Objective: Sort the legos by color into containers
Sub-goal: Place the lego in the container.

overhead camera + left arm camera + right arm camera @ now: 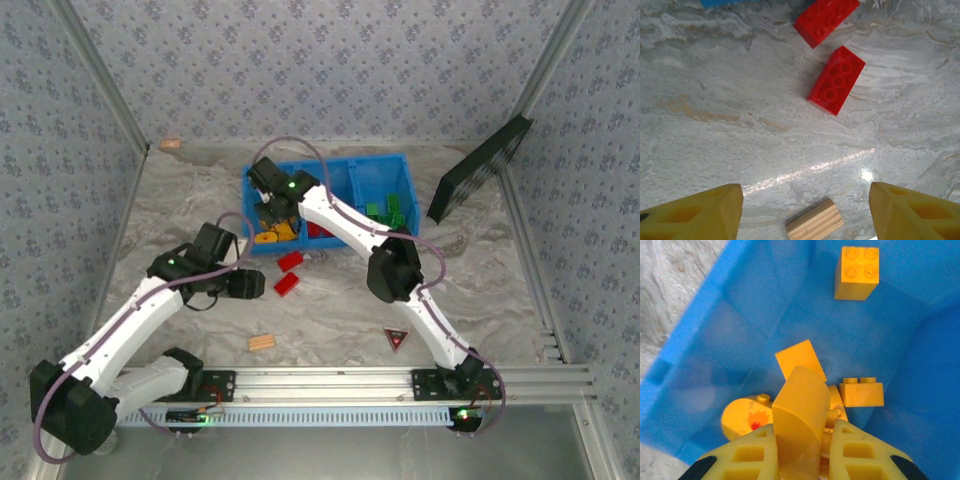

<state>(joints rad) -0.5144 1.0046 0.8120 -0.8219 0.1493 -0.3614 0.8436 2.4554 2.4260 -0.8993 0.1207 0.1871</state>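
My right gripper (802, 440) is shut on a curved yellow lego (800, 405) and hangs over the left compartment of the blue bin (715, 330). Below it lie yellow legos: a square brick (856, 272), a small brick (861, 391), a flat tile (799, 359) and a round piece (742, 417). From above, the right gripper (270, 213) is over that compartment (262, 178); red legos (318, 230) lie in the middle one and green legos (390, 212) in the right one. My left gripper (805, 215) is open above the table, short of two red legos (836, 80) (826, 19).
A tan ridged wooden piece (815, 227) lies on the table between the left fingers (695, 215); from above it is at the near middle (263, 343). A dark triangle (397, 339) lies near the right arm's base. A black panel (480, 170) leans at the back right.
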